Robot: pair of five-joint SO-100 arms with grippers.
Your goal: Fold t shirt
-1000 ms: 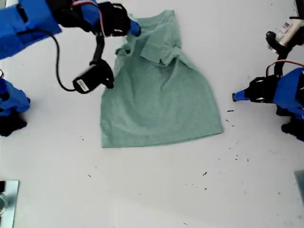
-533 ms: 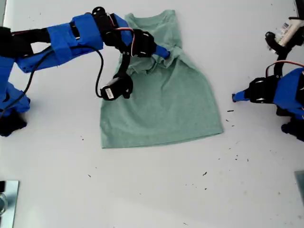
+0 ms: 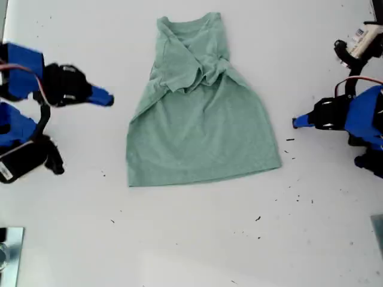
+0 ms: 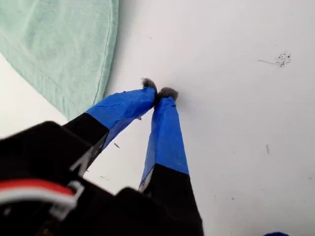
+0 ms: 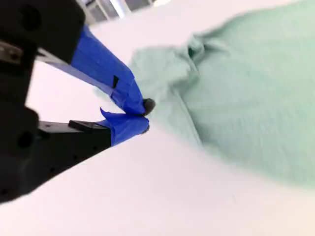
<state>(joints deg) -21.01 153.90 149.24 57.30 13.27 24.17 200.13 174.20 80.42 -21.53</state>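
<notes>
Two empty grippers, my first hand [image 4: 160, 93] and my second hand [image 5: 145, 115], both pressed together; pinch the t shirt [image 3: 200, 125] shoulders evenly, fold hemward.

Bare table [image 3: 197, 239] rings the t shirt [image 3: 200, 128]; both arms sit off the cloth at the exterior view's sides.

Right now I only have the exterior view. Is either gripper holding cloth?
Observer: No. Its wrist view shows my first gripper shut, tips touching, nothing between them.
Operator: And the other?
Observer: My second gripper looks shut too, with no cloth in it, though that picture is blurred.
Operator: Is the first one near the t shirt?
Observer: A hemmed corner of the t shirt lies beside its fingers, apart from the tips.
</notes>
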